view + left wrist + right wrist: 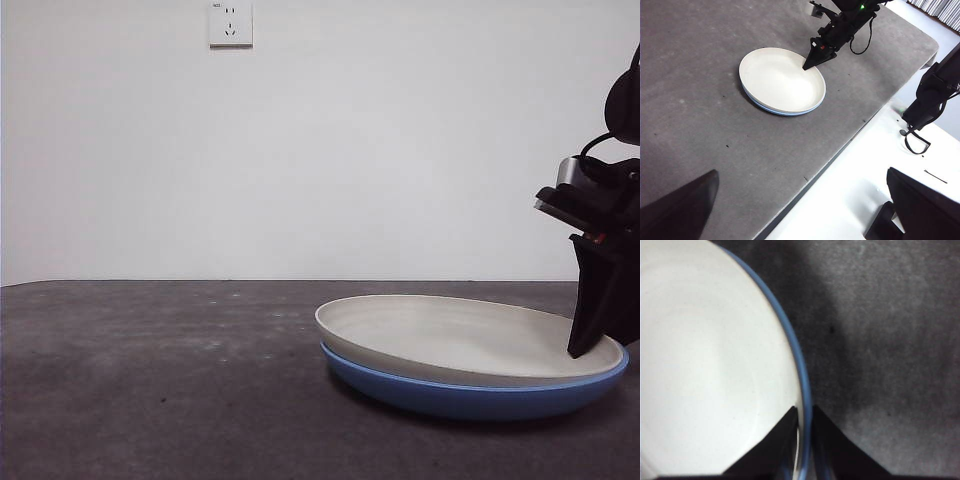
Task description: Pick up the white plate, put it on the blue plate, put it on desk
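Straddling the stacked rims with right gripper (802, 415), jaws narrowed around white plate (715, 365) and blue plate (801, 375) edges, left gripper (800, 200) waiting wide open, far off

Plain white wall (400, 150), wall socket (230, 23) high up.

Cream white plate (455, 335) nests in glossy blue plate (470, 395) on desk (160, 380).

A white wall (400, 150) stands at the back. A white socket (230, 23) sits high up on it. Beside the worktop's edge lies a white surface (850, 200) with a black cable (915, 142) resting on it.
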You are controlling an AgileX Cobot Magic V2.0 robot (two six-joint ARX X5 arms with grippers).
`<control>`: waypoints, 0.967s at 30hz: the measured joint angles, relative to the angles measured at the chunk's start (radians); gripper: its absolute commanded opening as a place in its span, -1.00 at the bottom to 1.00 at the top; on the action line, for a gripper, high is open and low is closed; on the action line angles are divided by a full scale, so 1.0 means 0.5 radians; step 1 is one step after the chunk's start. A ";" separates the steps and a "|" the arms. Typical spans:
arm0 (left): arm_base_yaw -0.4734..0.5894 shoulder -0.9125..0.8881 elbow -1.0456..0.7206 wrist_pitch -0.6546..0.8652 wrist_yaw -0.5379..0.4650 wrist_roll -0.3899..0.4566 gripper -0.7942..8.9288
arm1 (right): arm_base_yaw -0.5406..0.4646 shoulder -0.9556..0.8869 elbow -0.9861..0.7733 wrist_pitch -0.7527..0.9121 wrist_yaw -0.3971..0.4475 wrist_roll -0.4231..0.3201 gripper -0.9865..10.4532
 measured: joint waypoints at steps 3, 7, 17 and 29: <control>0.000 0.000 0.000 0.000 0.000 0.000 0.51 | 0.001 -0.014 0.031 -0.069 -0.002 0.011 -0.82; 0.000 0.000 0.000 0.000 0.000 0.000 0.51 | 0.005 -0.093 0.114 -0.162 0.011 0.028 -0.82; 0.000 0.000 0.000 0.000 0.000 0.000 0.51 | 0.109 -0.161 0.295 -0.308 -0.052 0.181 -0.82; 0.000 0.000 0.000 0.000 0.000 0.000 0.51 | 0.444 -0.066 0.296 -0.047 -0.060 0.472 -0.82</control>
